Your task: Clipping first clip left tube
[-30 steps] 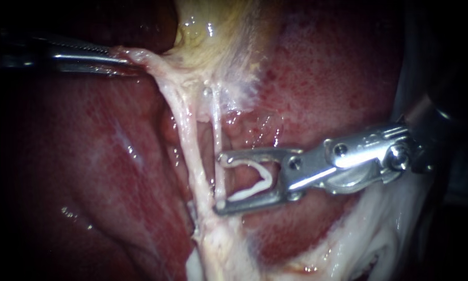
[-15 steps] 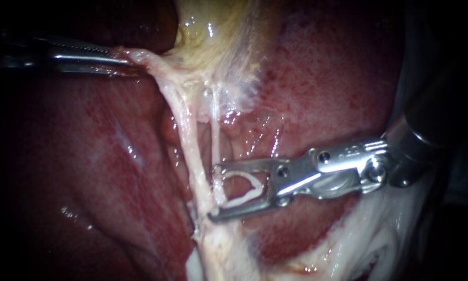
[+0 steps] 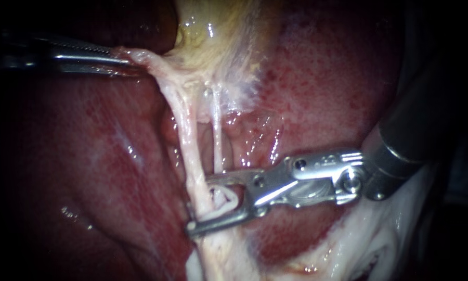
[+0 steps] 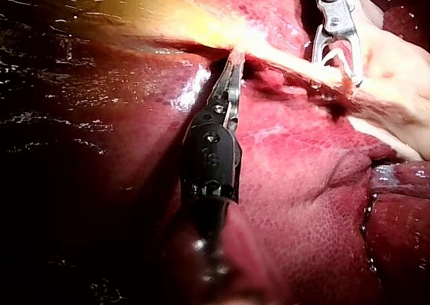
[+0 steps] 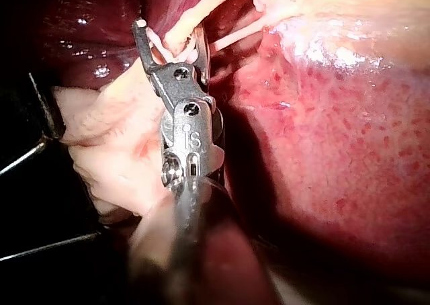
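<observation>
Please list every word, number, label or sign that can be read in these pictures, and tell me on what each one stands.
Right tool: small stamped marks on its metal head, too blurred to read.
Left tool: no text visible.
Clip: no text.
Liver: no text.
So nothing here can be quoted.

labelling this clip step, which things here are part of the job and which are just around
In the job: right instrument, its jaws holding the clip; left tube, at their tips; left instrument, gripping pale tissue.
Just there: right tube; liver; gallbladder.
</observation>
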{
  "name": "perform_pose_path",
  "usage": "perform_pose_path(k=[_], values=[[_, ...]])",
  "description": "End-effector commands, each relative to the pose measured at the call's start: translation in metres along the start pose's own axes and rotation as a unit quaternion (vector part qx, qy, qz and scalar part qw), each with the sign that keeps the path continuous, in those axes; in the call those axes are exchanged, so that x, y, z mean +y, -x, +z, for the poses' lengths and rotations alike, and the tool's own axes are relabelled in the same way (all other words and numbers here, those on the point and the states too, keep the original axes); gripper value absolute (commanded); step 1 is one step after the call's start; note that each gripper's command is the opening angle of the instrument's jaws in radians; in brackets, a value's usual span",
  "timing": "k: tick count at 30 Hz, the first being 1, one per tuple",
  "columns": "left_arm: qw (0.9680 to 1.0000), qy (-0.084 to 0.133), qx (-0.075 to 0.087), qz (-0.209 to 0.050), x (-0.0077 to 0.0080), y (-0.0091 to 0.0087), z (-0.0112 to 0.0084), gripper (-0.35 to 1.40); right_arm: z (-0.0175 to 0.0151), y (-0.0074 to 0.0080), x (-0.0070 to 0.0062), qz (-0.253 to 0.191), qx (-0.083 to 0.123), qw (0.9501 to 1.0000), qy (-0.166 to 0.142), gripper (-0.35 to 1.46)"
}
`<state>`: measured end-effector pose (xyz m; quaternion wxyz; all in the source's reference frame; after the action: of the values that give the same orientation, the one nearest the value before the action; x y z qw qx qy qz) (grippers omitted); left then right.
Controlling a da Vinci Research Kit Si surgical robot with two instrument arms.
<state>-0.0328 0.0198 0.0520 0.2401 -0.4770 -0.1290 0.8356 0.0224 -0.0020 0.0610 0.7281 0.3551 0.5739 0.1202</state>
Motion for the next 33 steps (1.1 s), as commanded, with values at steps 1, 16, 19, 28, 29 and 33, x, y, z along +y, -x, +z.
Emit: perform_pose_path(k=[1,16,19,28,29,33], values=[[1.0000,-0.001,0.000,0.000,0.0000,0.0000,0.0000,-0.35,0.0002,-0.0002,-0.0002,-0.001,0.004,1.0000,-0.003,0.49],[1.0000,0.000,0.000,0.000,-0.0001,0.0001,0.0000,-0.35,0.0002,-0.0046,-0.0037,0.014,0.020,0.9995,-0.021,0.41],[1.0000,0.000,0.000,0.000,-0.0001,0.0001,0.0000,-0.35,-0.0002,-0.0047,-0.0040,0.015,0.014,0.9995,-0.022,0.30],[1.0000,0.000,0.000,0.000,-0.0001,0.0002,0.0001,-0.35,-0.0006,-0.0045,-0.0042,0.020,-0.016,0.9996,-0.015,-0.05],[1.0000,0.000,0.000,0.000,-0.0001,0.0002,0.0001,-0.35,-0.0006,-0.0046,-0.0043,0.020,-0.016,0.9996,-0.015,-0.09],[1.0000,0.000,0.000,0.000,-0.0001,0.0002,0.0001,-0.35,-0.0006,-0.0046,-0.0044,0.028,-0.016,0.9994,-0.015,-0.23]])
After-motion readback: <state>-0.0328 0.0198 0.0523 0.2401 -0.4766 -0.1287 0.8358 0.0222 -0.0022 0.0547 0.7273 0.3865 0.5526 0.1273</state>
